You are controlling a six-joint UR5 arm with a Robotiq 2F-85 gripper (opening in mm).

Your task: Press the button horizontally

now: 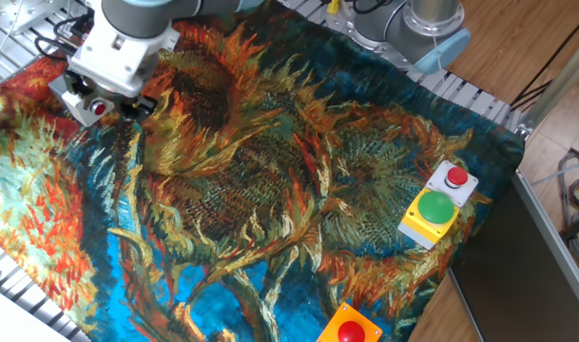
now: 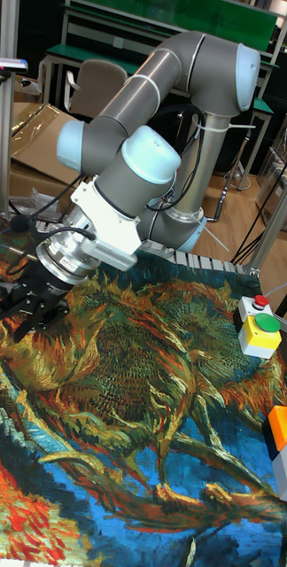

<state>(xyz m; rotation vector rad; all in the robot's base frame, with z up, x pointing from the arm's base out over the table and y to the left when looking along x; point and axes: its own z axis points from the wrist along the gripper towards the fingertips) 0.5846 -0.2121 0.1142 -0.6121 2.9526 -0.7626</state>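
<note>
Far off at the table's back-left corner in the fixed view, the button (image 1: 99, 108) shows as a small red disc on the side face of a light grey box (image 1: 79, 102), facing sideways toward the gripper (image 1: 135, 103). The gripper hangs well above the table near that face, its white wrist housing (image 1: 116, 52) covering part of the box from above. In the tall fixed view the dark fingers (image 2: 24, 312) point left and down near the cloth's left edge, but whether they are spread or pressed together cannot be told, nor whether they touch the button.

A sunflower-print cloth (image 1: 270, 190) covers the table. Well apart, near the right edge, a yellow box with a green button (image 1: 432, 214) stands touching a small white box with a red button (image 1: 455, 180). An orange box with a red dome (image 1: 350, 328) sits at the front edge. The arm's base (image 1: 413, 28) stands behind the cloth.

Between the gripper and those boxes the cloth's middle lies open
</note>
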